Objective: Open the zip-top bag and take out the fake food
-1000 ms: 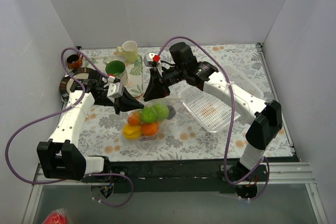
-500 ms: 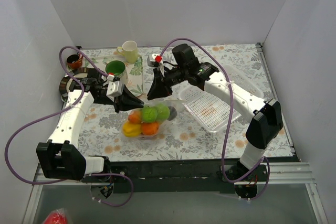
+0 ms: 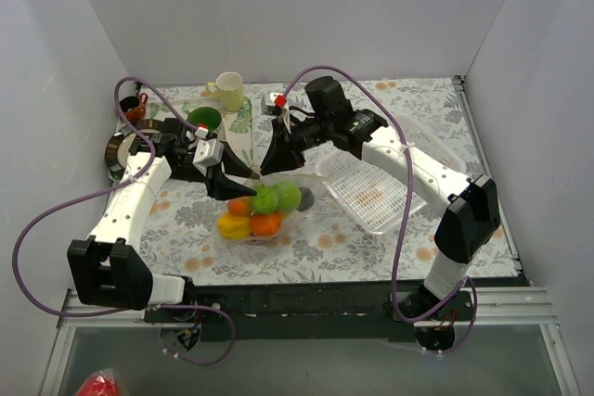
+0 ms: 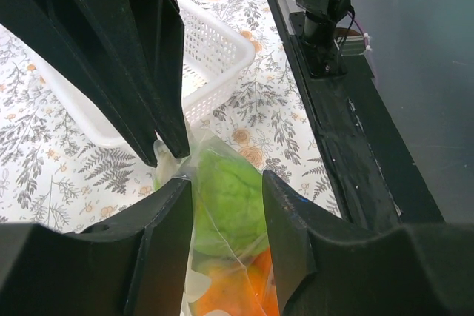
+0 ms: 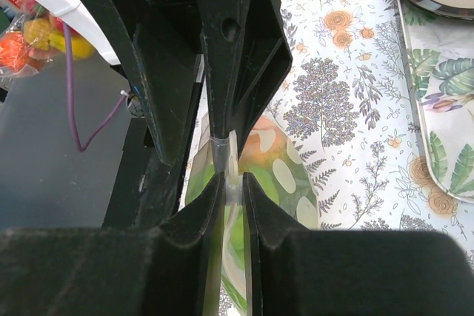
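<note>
We grip the zip-top bag (image 3: 264,215) of fake food (image 4: 226,197).
Right jaws pinch its rim; left jaws apart.

A floral-printed cloth is covering the worktop (image 3: 186,252). Plain white walls are enclosing the worktop: a back wall (image 3: 297,16) is rising behind it, and a left wall (image 3: 46,90) and a right wall (image 3: 548,90) are standing along its sides. A black strip (image 3: 316,296) is running along the worktop's near edge, with a silver metal rail (image 3: 510,308) lying just outside it. A grey floor (image 3: 325,359) is showing below that edge. Soft, even light is falling over the worktop.
</note>
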`<control>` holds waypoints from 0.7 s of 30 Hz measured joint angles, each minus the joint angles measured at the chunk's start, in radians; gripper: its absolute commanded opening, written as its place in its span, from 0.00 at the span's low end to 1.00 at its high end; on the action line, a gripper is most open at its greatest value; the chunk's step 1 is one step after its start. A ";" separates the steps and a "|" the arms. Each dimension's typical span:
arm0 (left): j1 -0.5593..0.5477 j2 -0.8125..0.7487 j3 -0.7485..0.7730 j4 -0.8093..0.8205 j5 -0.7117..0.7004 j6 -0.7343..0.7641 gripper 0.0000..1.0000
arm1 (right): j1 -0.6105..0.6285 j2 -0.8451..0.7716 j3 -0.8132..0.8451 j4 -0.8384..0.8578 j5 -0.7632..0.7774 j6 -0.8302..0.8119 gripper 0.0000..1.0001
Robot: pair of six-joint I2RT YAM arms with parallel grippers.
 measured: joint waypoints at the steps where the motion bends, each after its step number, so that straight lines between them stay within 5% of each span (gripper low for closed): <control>1: -0.002 0.005 0.002 0.000 0.000 -0.002 0.40 | 0.000 0.000 0.000 0.001 0.000 0.003 0.06; 4: -0.006 0.021 0.015 0.003 0.000 -0.024 0.36 | 0.001 -0.002 0.000 0.005 -0.003 0.015 0.06; 9: -0.010 0.035 0.040 0.069 -0.001 -0.135 0.00 | 0.010 -0.028 -0.007 0.023 0.002 0.026 0.06; 15: -0.010 0.040 0.051 0.253 0.002 -0.390 0.00 | 0.036 -0.079 -0.036 0.053 0.016 0.039 0.05; 21: -0.013 0.040 0.052 0.331 -0.001 -0.493 0.00 | 0.037 -0.091 -0.061 0.078 0.021 0.043 0.04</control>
